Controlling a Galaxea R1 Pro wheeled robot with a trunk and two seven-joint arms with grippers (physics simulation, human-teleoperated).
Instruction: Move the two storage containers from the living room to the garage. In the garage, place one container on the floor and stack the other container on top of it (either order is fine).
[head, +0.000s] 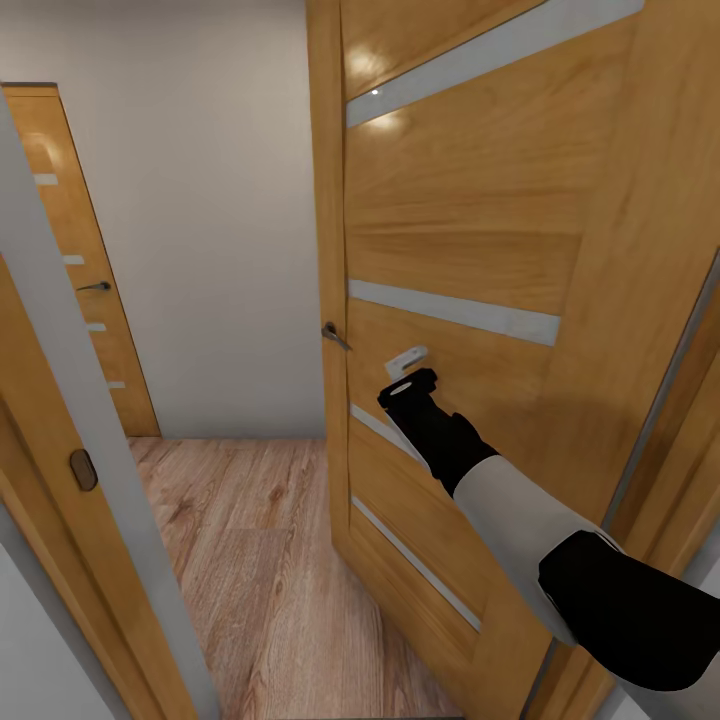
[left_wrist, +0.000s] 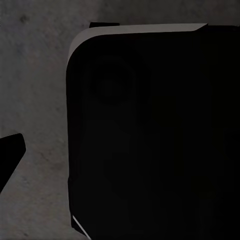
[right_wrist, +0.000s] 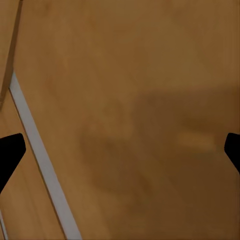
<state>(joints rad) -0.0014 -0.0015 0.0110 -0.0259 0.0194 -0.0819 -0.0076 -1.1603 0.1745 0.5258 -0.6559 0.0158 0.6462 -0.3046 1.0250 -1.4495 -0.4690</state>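
My right hand (head: 409, 383), fingers spread, presses the wooden door (head: 470, 240) just beside its handle (head: 335, 336). Left hand's (left_wrist: 10, 155) state: I cannot tell. Plank floor (head: 260, 540) beyond.

Open door (head: 480, 250): swung wide at right, its edge toward the middle, its handle (head: 335, 336) on that edge.
Right arm (head: 520, 510): reaches from lower right to the door's face, right claw (head: 408, 382) against it, below and right of the handle.
Second door (head: 85, 270): far left, behind the near door frame (head: 95, 470).
Wall (head: 210, 200): between both doors, at the back.
Floor (head: 260, 560): runs from the frame to the wall.
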